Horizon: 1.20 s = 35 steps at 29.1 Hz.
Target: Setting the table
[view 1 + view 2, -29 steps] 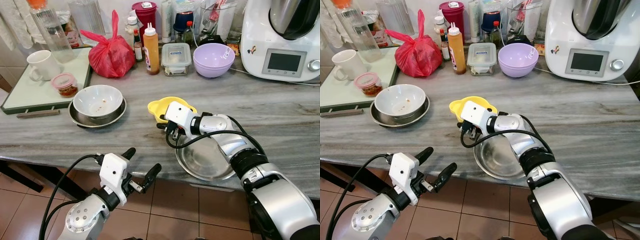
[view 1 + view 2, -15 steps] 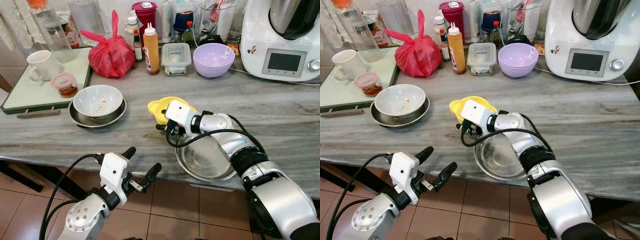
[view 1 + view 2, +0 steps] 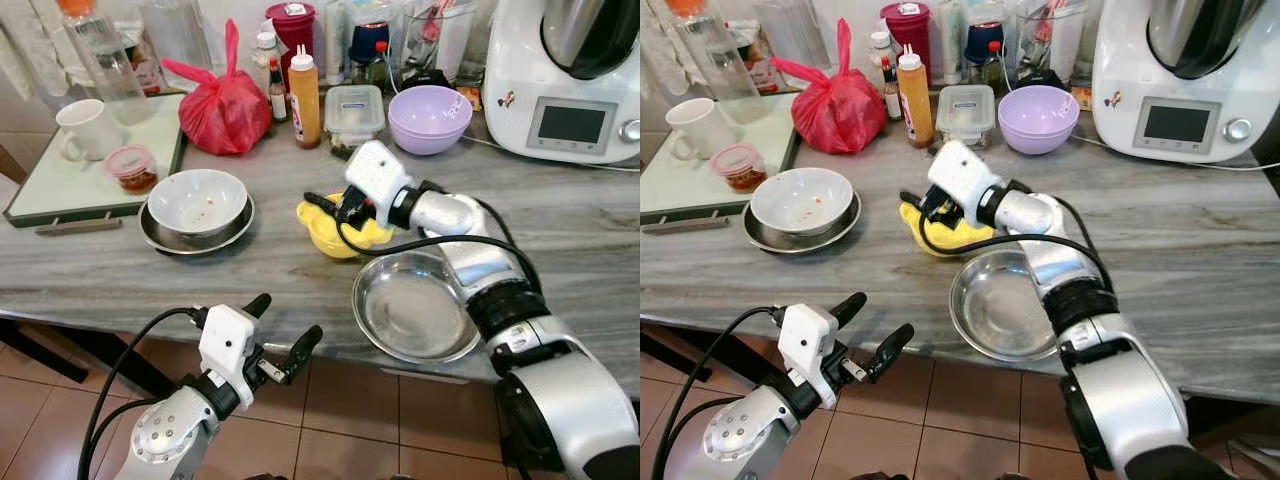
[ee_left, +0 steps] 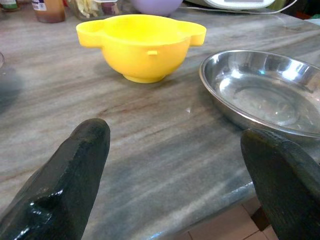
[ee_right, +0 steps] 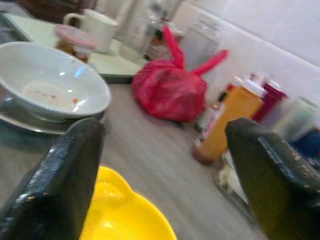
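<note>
A yellow two-handled bowl (image 3: 338,234) stands on the grey marble counter (image 3: 560,225). My right gripper (image 3: 335,208) hovers just over its rim, open, with nothing between the fingers; in the right wrist view the yellow bowl (image 5: 125,215) lies below the spread fingers. To the bowl's right, at the counter's front edge, sits an empty steel plate (image 3: 415,305). My left gripper (image 3: 282,322) is held open at the counter edge, facing the yellow bowl (image 4: 142,47) and the steel plate (image 4: 265,92).
A used white bowl (image 3: 196,198) rests on another steel plate at the left. Behind are a green tray (image 3: 60,190) with a mug (image 3: 82,128), a red bag (image 3: 225,105), a sauce bottle (image 3: 304,98), a lidded container (image 3: 352,110), a purple bowl (image 3: 430,115) and a white kitchen machine (image 3: 565,75).
My right gripper has lifted from the near side of the yellow bowl and swung back over its rim. The left arm has stayed still.
</note>
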{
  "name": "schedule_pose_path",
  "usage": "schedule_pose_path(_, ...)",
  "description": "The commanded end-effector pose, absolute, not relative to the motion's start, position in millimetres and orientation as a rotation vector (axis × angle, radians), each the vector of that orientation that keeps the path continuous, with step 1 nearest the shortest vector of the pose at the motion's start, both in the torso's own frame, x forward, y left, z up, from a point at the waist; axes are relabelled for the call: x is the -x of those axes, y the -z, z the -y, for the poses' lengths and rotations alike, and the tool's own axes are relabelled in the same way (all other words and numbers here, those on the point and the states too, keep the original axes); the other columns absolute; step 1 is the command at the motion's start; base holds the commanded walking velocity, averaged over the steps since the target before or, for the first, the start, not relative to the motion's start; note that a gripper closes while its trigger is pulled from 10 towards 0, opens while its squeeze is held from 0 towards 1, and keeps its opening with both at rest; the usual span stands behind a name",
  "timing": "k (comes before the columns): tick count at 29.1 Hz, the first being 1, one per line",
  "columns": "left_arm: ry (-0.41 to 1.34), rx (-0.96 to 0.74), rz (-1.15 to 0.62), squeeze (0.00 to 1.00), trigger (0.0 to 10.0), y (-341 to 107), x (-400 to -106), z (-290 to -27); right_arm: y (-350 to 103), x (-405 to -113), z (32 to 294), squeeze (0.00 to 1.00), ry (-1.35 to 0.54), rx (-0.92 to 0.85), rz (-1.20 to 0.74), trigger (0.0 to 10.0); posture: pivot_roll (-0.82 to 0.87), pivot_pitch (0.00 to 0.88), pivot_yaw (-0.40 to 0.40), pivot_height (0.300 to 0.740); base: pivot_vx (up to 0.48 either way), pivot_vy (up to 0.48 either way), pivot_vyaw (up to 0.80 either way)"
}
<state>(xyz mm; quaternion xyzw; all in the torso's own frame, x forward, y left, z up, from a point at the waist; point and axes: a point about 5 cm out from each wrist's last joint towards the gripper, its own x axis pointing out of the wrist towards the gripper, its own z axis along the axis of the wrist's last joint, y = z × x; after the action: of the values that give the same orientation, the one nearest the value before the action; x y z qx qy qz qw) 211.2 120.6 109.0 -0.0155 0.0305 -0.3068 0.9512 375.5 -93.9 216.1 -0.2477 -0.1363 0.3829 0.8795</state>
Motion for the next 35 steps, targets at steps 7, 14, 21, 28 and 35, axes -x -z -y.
schedule_pose_path(7,0.669,0.069,-0.048,0.0,10.0,-116,-213,-122,-199,-363,126,1.0,-0.652,0.443,0.23,10.0,-0.07,0.095,0.084,0.74,0.0,0.0,0.0)
schedule_pose_path(14,0.676,0.05,-0.041,0.0,10.0,-117,-216,-124,-196,-353,145,1.0,-0.541,0.414,0.233,10.0,-0.09,0.082,0.09,0.74,0.0,0.0,0.0)
schedule_pose_path(21,0.644,0.046,-0.011,0.0,10.0,-121,-226,-130,-192,-336,169,1.0,-0.337,0.37,0.258,10.0,-0.1,0.064,0.093,0.74,0.0,0.0,0.0)
schedule_pose_path(28,0.543,0.039,0.047,0.0,10.0,-123,-230,-133,-181,-313,181,1.0,-0.169,0.368,0.253,10.0,-0.11,0.046,0.097,0.74,0.0,0.0,0.0)
schedule_pose_path(35,0.451,0.031,0.091,0.0,10.0,-125,-233,-133,-165,-291,173,1.0,-0.123,0.358,0.231,10.0,-0.11,0.032,0.096,0.74,0.0,0.0,0.0)
